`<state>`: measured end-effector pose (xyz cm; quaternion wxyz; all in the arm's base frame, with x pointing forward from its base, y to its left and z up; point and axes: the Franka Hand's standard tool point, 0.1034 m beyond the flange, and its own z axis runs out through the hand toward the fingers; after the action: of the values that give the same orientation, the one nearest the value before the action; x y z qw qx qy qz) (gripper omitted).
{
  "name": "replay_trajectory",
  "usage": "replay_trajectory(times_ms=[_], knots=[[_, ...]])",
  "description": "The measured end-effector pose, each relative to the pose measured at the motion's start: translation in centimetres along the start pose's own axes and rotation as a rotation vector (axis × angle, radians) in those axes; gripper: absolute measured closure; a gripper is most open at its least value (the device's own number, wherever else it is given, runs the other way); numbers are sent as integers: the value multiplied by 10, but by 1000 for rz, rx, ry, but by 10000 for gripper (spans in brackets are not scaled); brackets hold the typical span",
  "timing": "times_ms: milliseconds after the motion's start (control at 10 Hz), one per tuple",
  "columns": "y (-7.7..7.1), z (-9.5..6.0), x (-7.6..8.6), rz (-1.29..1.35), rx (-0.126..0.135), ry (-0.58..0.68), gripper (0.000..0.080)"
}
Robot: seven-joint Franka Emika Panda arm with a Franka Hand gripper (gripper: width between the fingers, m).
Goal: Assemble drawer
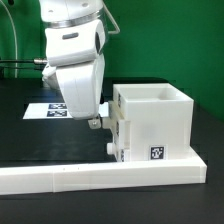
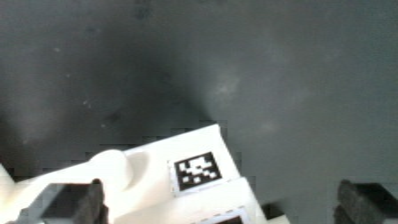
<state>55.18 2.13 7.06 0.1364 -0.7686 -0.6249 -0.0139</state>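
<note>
Presently: my gripper [image 1: 97,122], fingers apart, straddling tray [image 2: 169,175] at shell [image 1: 155,120]. Risk: skewed push jams tray against rail [image 1: 100,178].

The drawer's shell [image 1: 155,120] is a large white cube, open at the top, standing upright on the dark bench toward the exterior view's right. A black-and-white square tag [image 1: 157,153] sits low on its near face. On the side facing the exterior view's left, a smaller white tray [image 1: 118,135] sits partly in the shell, with a round knob [image 1: 108,147] projecting from its front. In the wrist view the tray [image 2: 151,175] shows its tag [image 2: 199,169] and rounded knob [image 2: 103,165].
</note>
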Motion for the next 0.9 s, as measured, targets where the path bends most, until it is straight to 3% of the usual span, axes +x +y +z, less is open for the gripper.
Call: replay_trajectory(times_ms=[300, 700, 900], knots=[[-1, 0, 4, 13, 1, 1, 150], [-16, -8, -18, 45, 2, -8, 150], [-15, -5, -17, 46, 5, -6, 150]])
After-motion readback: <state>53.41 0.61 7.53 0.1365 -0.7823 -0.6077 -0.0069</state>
